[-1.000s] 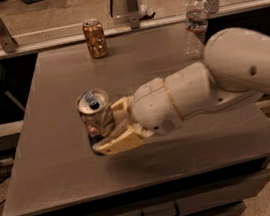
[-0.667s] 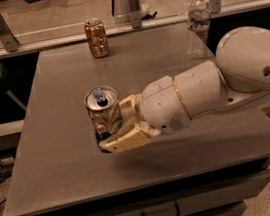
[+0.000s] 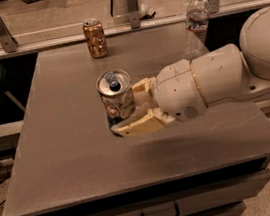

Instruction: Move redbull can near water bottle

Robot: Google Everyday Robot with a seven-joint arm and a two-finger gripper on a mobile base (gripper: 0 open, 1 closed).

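Jaws seemingly clamped around redbull can [image 3: 117, 100], over table [image 3: 69, 140] middle

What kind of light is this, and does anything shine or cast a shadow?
Camera view: dim, warm light from above; the redbull can has a glinting top and is held in the pincer mid-table; a soft shadow lies under the arm.

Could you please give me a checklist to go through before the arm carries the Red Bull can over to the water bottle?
1. Grip: gripper shut on the redbull can, mid-table: ok.
2. Redbull can upright: ok.
3. Can lifted off the table: ok.
4. Water bottle upright at the far right corner: ok.
5. Orange-brown can off the route, at the far edge, well left of the bottle: ok.
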